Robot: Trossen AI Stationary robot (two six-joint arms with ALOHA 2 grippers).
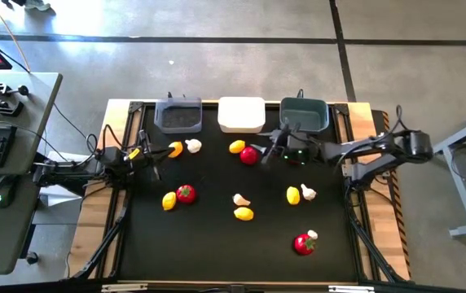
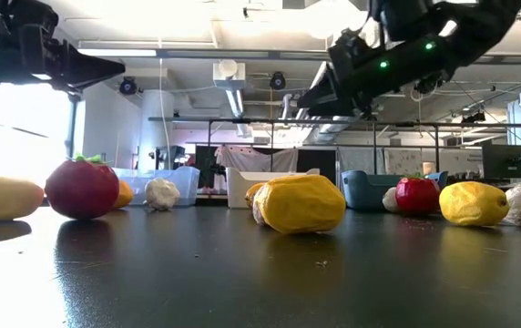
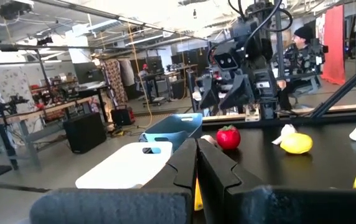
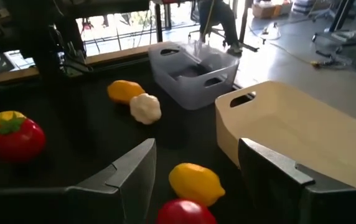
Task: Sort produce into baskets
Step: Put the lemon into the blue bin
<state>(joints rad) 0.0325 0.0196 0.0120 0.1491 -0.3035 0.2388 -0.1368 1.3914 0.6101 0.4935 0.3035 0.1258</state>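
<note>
Three baskets point(image 1: 241, 114) along black tabletop point(image 1: 217, 244)

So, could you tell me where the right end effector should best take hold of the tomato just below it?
Probably across the tomato's round red middle, coming straight down from above. The right end effector hangs open over it already, and the lemon sits close on one side, so the fingers should straddle the body clear of it.

The left gripper's point(image 3: 196, 163) two dark fingers are seen pressed together. Just ahead lies a white rounded plastic tub point(image 3: 125, 165), then a teal tub point(image 3: 173, 129). Farther off, a red toy tomato point(image 3: 228, 137) and yellow lemon point(image 3: 297, 143) are shown.
</note>
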